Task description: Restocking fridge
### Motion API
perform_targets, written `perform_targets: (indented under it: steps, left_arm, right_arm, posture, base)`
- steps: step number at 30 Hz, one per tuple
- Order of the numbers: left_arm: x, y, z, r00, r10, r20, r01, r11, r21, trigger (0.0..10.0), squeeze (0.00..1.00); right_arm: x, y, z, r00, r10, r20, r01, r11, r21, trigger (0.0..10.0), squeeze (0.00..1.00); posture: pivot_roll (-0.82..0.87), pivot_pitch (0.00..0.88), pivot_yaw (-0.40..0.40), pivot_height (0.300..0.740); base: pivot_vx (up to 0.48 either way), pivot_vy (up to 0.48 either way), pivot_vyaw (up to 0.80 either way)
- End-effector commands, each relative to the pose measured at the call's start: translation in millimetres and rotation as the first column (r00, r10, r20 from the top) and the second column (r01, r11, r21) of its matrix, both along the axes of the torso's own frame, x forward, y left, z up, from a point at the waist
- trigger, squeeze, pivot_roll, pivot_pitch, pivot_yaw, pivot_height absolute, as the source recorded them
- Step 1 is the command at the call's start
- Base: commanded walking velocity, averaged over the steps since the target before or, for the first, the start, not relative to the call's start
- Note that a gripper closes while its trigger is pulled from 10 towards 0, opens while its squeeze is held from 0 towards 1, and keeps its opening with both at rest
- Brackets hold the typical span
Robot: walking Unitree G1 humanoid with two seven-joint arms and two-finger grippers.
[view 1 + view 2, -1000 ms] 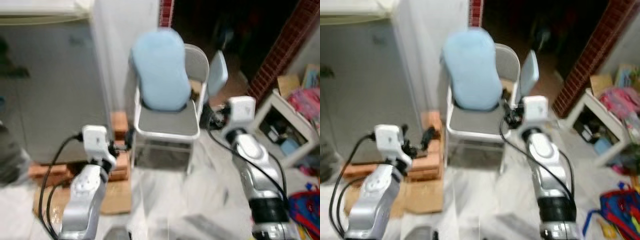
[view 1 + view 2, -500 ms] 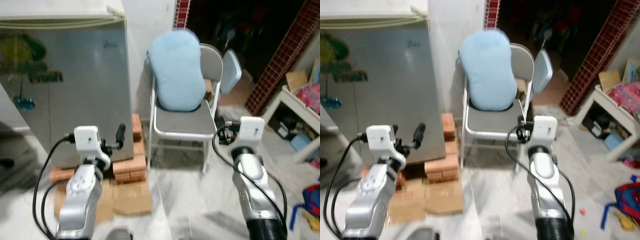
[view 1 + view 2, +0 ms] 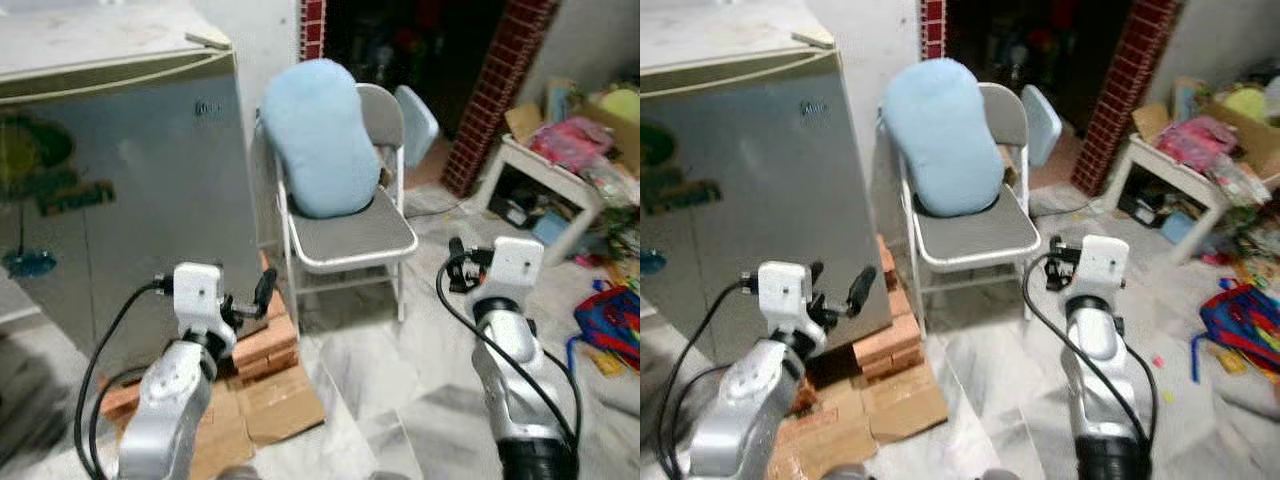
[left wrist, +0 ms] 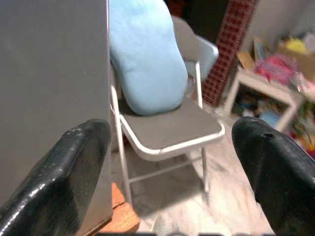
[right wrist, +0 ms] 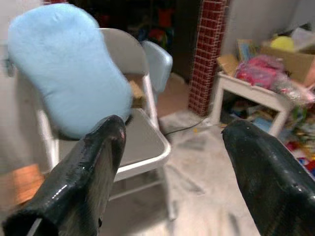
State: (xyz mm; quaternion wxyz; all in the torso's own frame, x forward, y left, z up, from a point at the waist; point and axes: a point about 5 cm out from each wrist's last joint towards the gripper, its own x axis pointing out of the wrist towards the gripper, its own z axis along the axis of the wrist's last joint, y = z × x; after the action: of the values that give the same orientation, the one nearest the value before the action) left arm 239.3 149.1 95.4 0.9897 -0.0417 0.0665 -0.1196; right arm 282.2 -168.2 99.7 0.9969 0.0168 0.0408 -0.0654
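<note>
fridge [image 3: 110, 190]: 10 o'clock, door shut, raised on bricks [image 3: 265, 345]
chair [image 3: 350, 235]: 12 o'clock, beside fridge edge
left gripper [image 4: 170, 162]: fingers apart, empty
right gripper [image 5: 172, 172]: fingers apart, empty
floor [image 3: 410, 390]: open at 1 o'clock

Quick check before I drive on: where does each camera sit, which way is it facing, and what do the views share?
Left and right eye views: head, looking forward and down at the fridge and folding chair; both silver arms show.
Left wrist view: along the open left claw, at the fridge's edge and chair.
Right wrist view: along the open right claw, at the chair and white table.
Shared: the chair's blue cushion.
</note>
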Motion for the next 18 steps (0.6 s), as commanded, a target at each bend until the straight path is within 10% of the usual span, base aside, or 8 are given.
perform_targets:
  steps: [1,18]
  left_arm:
    - [1.6,-8.5,3.8,0.999,-0.03,0.012,0.03,1.0,-0.003,10.0,0.0]
    - [0.5,-16.0,1.9,0.997,-0.076,0.015,0.076,0.997,0.009,10.0,0.0]
  right_arm:
    - [3.3,-8.7,7.3,1.0,-0.023,0.016,0.023,1.0,-0.015,10.0,0.0]
    - [3.1,-13.5,3.7,0.999,-0.036,-0.01,0.036,0.999,-0.013,10.0,0.0]
  posture:
    - [0.04,0.0,-0.049,0.74]
    - [0.03,0.0,-0.054,0.74]
  base:
    - [0.0,0.0,-0.8]
    - [0.0,-0.094,-0.8]
